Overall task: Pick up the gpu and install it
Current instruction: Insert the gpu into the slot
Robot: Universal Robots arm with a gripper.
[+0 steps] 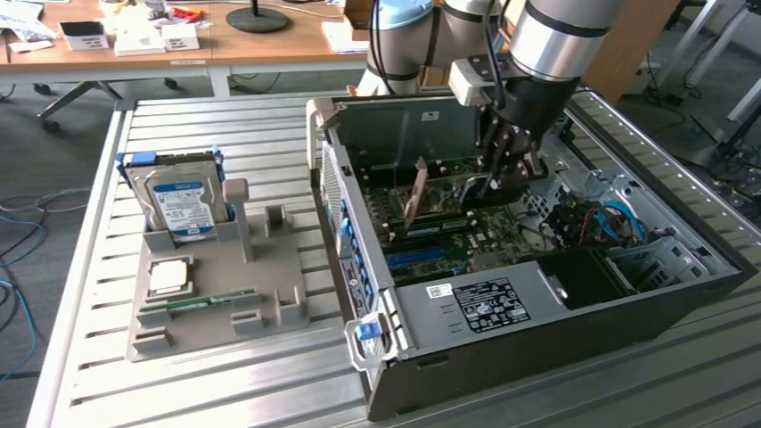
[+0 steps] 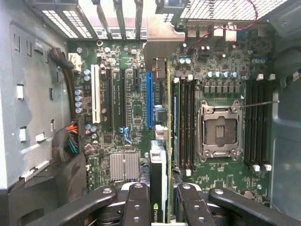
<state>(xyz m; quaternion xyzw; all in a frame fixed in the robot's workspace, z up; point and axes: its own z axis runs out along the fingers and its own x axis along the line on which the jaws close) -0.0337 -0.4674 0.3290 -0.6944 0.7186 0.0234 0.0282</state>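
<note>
1 gpu (image 2: 159, 169) edge-on in the pinch of 2 fingers (image 2: 138, 200), over 1 motherboard (image 2: 122, 127) inside 1 open case (image 1: 559, 330)

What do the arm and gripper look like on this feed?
The arm is a thick silver-grey tube with a black band and a dark joint. A pale boxy module is mounted at the wrist. The gripper is black, and its fingers are jointed links with round pivot pins.

Exterior high, oblique, wrist close above shared motherboard (image 1: 458, 234) (image 2: 141, 136)
</note>
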